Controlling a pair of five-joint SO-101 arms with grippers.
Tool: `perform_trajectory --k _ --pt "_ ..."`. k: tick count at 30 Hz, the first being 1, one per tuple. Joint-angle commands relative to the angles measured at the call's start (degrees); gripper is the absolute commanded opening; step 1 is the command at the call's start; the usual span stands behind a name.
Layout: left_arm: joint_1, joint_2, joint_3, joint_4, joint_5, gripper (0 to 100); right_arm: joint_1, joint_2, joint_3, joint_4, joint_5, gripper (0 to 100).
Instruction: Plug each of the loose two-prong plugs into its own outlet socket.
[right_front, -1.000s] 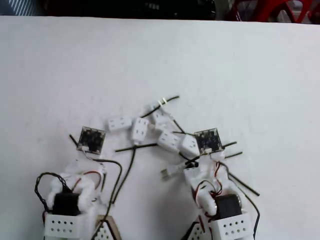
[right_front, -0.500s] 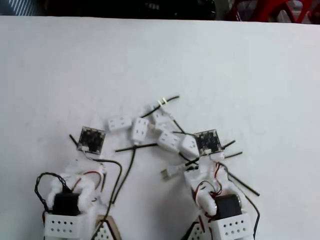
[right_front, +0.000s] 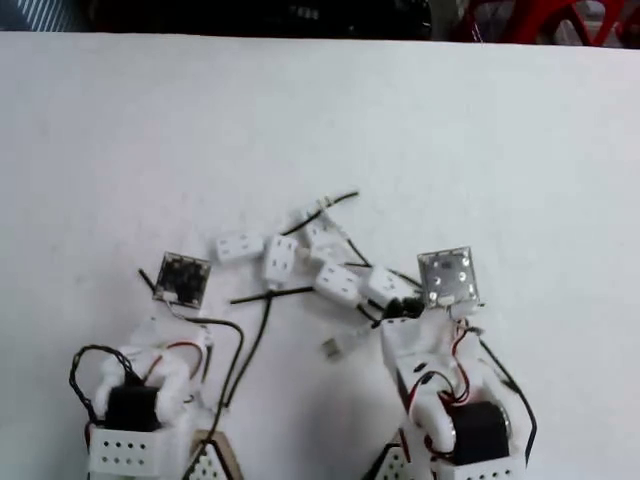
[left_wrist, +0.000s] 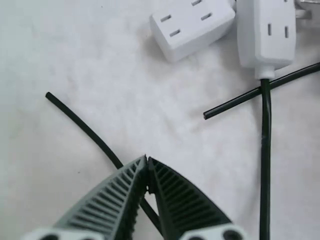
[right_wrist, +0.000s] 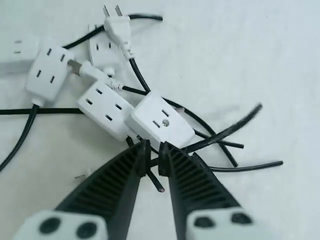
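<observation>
Your white surface (right_front: 500, 130) stretches broad and plain from the tangle in the lower middle of the high view to its far edge along the top. There the boxy, glossy white outlet sockets (right_front: 280, 257) lie bunched among thin black cords (right_front: 265, 295), with a loose two-prong plug (right_front: 322, 207) at the tangle's upper edge. Your left end effector (left_wrist: 146, 162) has its ribbed grey fingers pressed together over a cord, while your right end effector (right_wrist: 152, 150) pinches the middle of a cord just beside a three-hole socket block (right_wrist: 160, 122).
</observation>
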Motion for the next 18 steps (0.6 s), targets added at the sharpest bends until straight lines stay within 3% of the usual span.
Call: perform_trajectory --k 1,12,18 --pt "0.7 -0.6 -0.3 -1.3 0.3 3 -0.7 0.5 -4.7 0.6 -0.6 8.6" --pt "0.7 -0.6 -0.3 -1.3 0.3 3 -8.9 26.2 -18.1 1.1 -8.0 13.2" --pt "0.7 -0.6 -0.3 -1.3 0.3 3 -15.2 42.3 -21.5 3.1 -11.3 22.2"
